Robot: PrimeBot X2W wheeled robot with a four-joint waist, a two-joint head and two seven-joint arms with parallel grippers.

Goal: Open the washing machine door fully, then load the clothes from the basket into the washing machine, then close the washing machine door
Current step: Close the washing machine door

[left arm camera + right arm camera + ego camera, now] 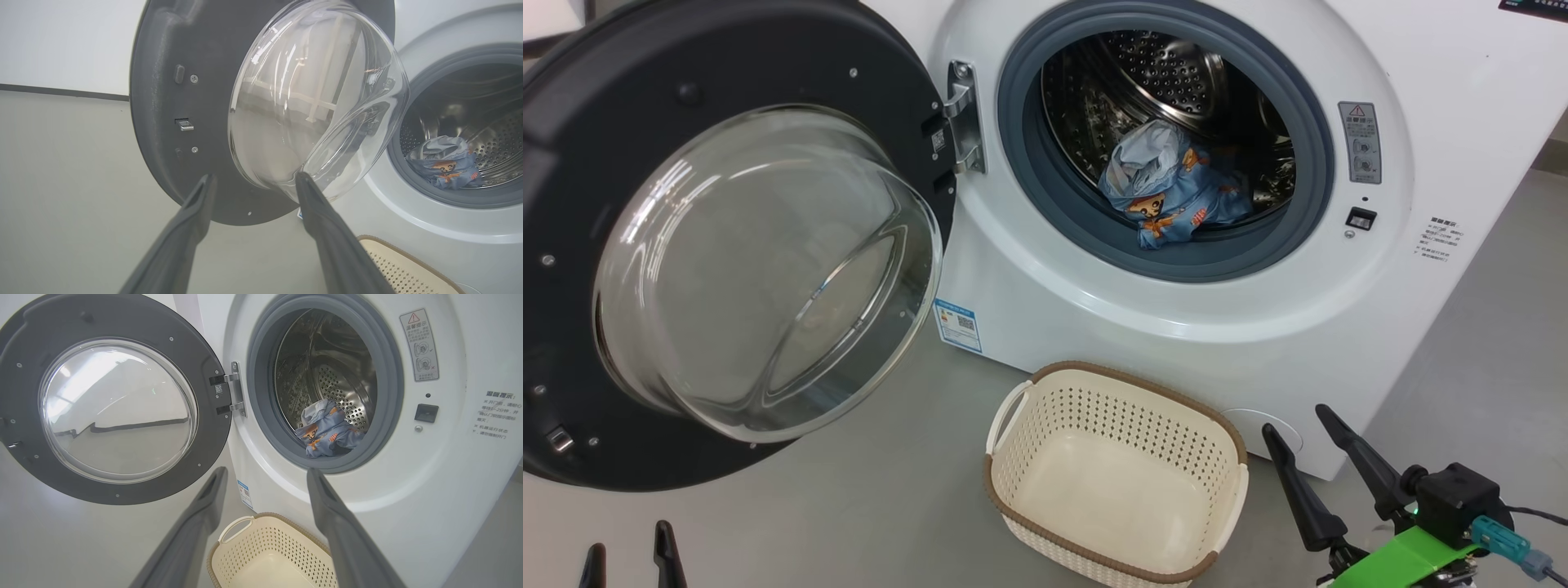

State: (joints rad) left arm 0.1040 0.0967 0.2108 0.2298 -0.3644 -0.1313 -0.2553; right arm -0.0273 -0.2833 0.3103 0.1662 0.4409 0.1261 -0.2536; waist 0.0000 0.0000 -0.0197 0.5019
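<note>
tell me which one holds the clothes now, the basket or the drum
The steel drum of the washing machine: the blue printed clothes lie inside it, behind the grey gasket. The cream basket on the floor is empty.

Bright, sharp, glare on washing machine door (pixel 768 269)

The washing machine door (pixel 768 269) stands swung wide to the left, leaving the drum mouth (pixel 1168 77) unblocked; the clothes (pixel 1168 192) fill its lower front; the basket (pixel 1111 408) sits on the floor (pixel 890 506) just below

Shiny steel drum (pixel 1176 73); perforated plastic basket (pixel 1119 408).
</note>
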